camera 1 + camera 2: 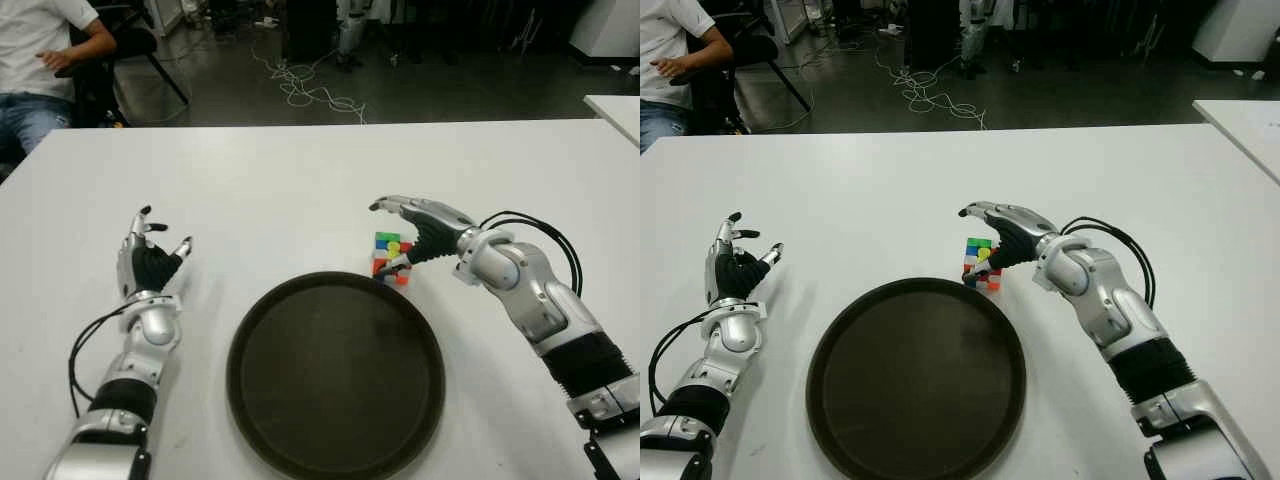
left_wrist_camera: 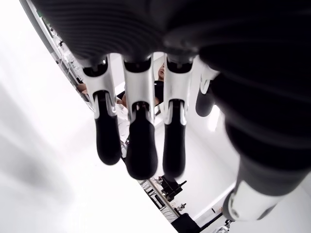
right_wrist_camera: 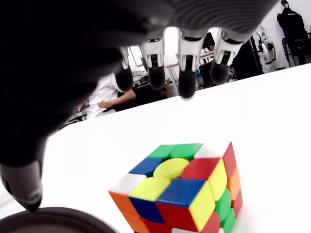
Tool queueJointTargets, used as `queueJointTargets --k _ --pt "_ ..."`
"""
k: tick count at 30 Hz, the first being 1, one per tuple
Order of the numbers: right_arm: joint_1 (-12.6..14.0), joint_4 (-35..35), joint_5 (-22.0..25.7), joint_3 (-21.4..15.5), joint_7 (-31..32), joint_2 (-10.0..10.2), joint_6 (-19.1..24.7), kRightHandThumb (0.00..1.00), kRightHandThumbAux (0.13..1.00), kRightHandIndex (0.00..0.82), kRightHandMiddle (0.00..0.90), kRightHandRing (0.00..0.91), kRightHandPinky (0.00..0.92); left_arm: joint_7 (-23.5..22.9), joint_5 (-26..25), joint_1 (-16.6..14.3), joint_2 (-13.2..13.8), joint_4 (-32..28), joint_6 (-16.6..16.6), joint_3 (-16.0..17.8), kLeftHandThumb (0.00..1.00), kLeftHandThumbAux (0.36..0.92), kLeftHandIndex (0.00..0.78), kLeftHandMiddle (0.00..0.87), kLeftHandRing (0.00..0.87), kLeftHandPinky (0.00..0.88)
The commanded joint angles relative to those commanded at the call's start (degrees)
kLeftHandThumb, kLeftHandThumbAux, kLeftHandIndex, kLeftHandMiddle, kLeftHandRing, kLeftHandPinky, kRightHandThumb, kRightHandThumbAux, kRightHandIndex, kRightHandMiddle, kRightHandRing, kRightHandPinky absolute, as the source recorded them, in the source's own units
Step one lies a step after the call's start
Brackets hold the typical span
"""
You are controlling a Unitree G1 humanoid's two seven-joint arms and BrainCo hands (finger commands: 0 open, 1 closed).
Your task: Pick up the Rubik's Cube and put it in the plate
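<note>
Rubik's Cube (image 3: 187, 191) sits just under my right hand (image 1: 412, 232), untouched | fingers spread above it | plate (image 1: 335, 375) beside cube | left hand (image 1: 150, 262) open, well apart

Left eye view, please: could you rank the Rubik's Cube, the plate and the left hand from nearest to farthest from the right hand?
1. Rubik's Cube: just under the open fingers of the right hand.
2. plate: next, toward the robot and its left.
3. left hand: farthest, beyond the plate on the table's left side.
</note>
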Motion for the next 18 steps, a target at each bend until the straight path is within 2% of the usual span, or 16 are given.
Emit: queueJointTargets --k 2,3,5,8,9,12,16,18 --pt "-0.16 -0.03 -0.21 0.09 0.24 -0.03 0.23 0.000 0.578 0.000 0.242 0.333 0.286 -0.17 -0.09 0.03 0.01 -0.06 0.07 0.04 0.000 0.693 0.000 0.258 0.463 0.486" --pt "-0.24 0.03 -0.26 0.10 0.33 0.02 0.44 0.000 0.578 0.000 0.250 0.343 0.296 -0.26 -0.15 0.08 0.00 -0.19 0.01 0.07 0.000 0.692 0.000 0.250 0.449 0.472" --pt "-0.25 0.19 -0.25 0.06 0.21 0.18 0.76 0.000 0.601 0.000 0.360 0.493 0.436 -0.46 -0.32 0.13 -0.05 -0.32 -0.24 0.14 0.000 0.709 0.000 0.358 0.570 0.612" --pt "-0.24 0.64 -0.05 -0.13 -0.50 0.41 0.62 0.000 0.631 0.000 0.408 0.584 0.494 -0.61 -0.45 0.18 -0.09 -0.46 -0.32 0.20 0.000 0.719 0.000 0.423 0.654 0.681" --pt "-0.25 0.84 0.00 -0.19 -0.81 0.46 0.49 0.000 0.639 0.000 0.404 0.595 0.504 -0.62 -0.45 0.20 -0.09 -0.51 -0.31 0.21 0.000 0.724 0.000 0.420 0.665 0.686" --pt "-0.33 1.15 0.05 -0.27 -1.39 0.46 0.38 0.000 0.648 0.000 0.362 0.567 0.485 -0.50 -0.40 0.28 -0.12 -0.68 -0.29 0.21 0.000 0.731 0.000 0.419 0.676 0.692" --pt "-0.73 1.41 -0.05 -0.14 -1.04 0.43 1.34 0.000 0.642 0.000 0.234 0.410 0.357 -0.38 -0.34 0.28 -0.14 -0.66 -0.29 0.20 0.000 0.739 0.000 0.451 0.689 0.703" --pt "-0.93 1.65 -0.08 -0.09 -0.90 0.49 1.76 0.000 0.638 0.000 0.184 0.335 0.304 -0.38 -0.32 0.29 -0.14 -0.68 -0.28 0.19 0.000 0.739 0.000 0.424 0.665 0.671"
